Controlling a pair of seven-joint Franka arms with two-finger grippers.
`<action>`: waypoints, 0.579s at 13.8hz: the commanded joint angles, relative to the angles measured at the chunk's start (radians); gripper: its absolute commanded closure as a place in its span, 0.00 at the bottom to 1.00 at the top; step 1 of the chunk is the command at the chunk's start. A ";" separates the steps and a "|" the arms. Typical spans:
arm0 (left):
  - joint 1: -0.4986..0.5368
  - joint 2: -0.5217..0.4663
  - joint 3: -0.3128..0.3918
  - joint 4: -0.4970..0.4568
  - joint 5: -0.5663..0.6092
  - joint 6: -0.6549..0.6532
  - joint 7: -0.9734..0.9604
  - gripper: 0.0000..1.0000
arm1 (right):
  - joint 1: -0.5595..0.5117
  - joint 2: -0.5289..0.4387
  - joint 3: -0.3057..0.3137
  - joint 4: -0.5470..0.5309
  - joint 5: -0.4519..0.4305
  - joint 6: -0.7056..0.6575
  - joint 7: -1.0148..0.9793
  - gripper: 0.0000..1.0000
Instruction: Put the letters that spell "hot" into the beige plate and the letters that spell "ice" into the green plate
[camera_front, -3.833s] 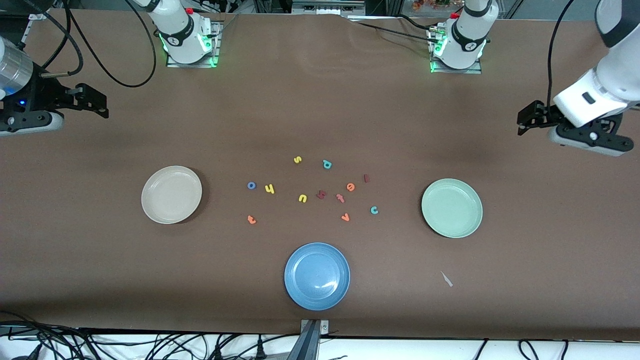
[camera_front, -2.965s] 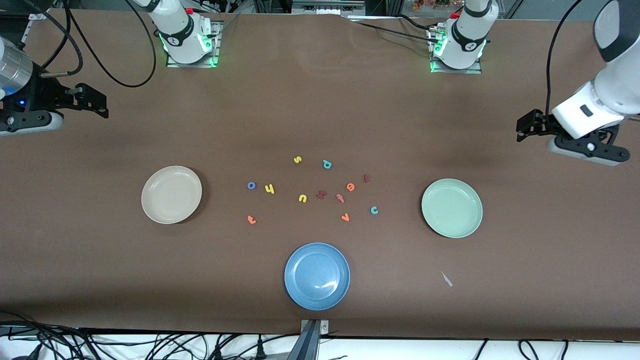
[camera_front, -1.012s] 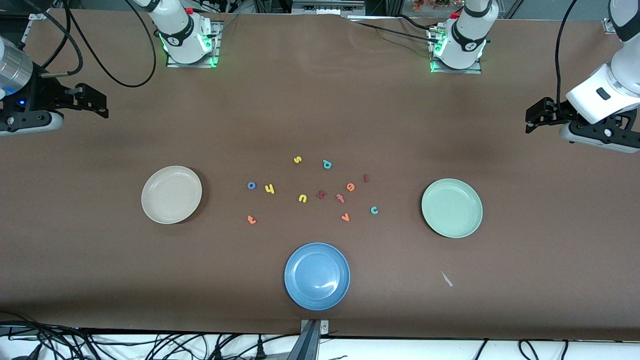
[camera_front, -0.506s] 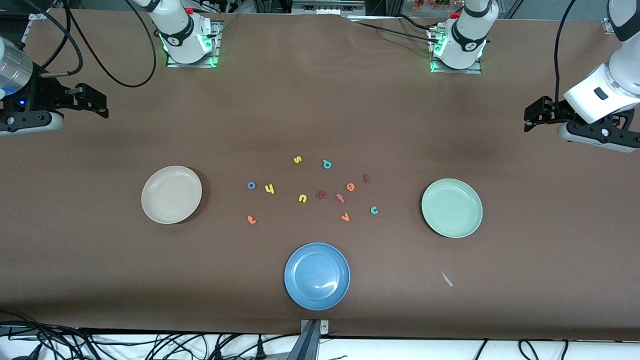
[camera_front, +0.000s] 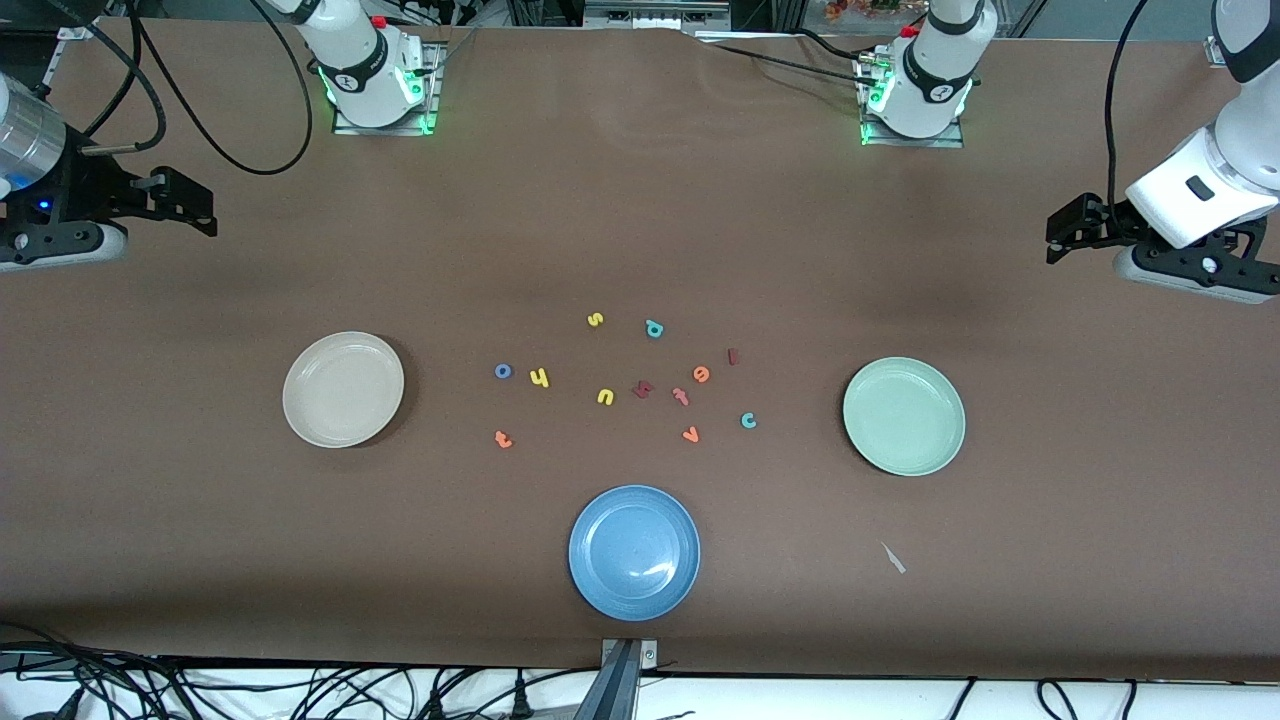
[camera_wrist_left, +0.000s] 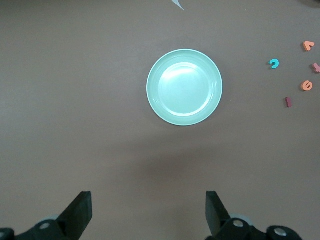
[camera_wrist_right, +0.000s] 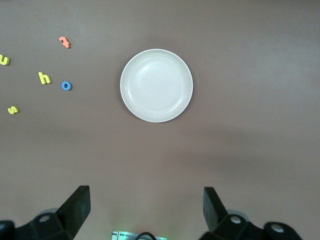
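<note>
The left gripper (camera_front: 1058, 232) stands with its jaws wide open and empty, up in the air over the bare surface (camera_front: 640, 200) at the left arm's end. Over the last few seconds it has shifted slightly outward and up, then edged back; no approach to the letters has begun. The right gripper (camera_front: 205, 210) also has its jaws wide open and empty, waiting unchanged over the right arm's end.

No letter has moved. The yellow h (camera_front: 539, 377), blue o (camera_front: 503, 371) and orange t (camera_front: 503, 438) lie on the surface toward the beige plate (camera_front: 343, 389), which is empty. The dark red i (camera_front: 733, 356), orange e (camera_front: 701, 374) and teal c (camera_front: 748, 420) lie toward the green plate (camera_front: 904, 416), also empty. The blue plate (camera_front: 634, 552) sits nearest the front camera.

Judgement: the task has not started. All six placements remain. The left arm is better placed for the i, e and c, the right arm for the h, o and t.
</note>
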 joint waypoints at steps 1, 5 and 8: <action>-0.003 -0.014 -0.005 -0.004 -0.019 -0.020 -0.023 0.00 | -0.001 -0.001 0.001 0.014 0.004 -0.015 -0.007 0.00; -0.001 -0.014 -0.004 -0.003 -0.019 -0.027 -0.023 0.00 | -0.001 -0.001 0.001 0.014 0.004 -0.015 -0.008 0.00; -0.001 -0.014 -0.004 -0.003 -0.019 -0.027 -0.023 0.00 | -0.001 -0.001 0.003 0.014 0.004 -0.015 -0.007 0.00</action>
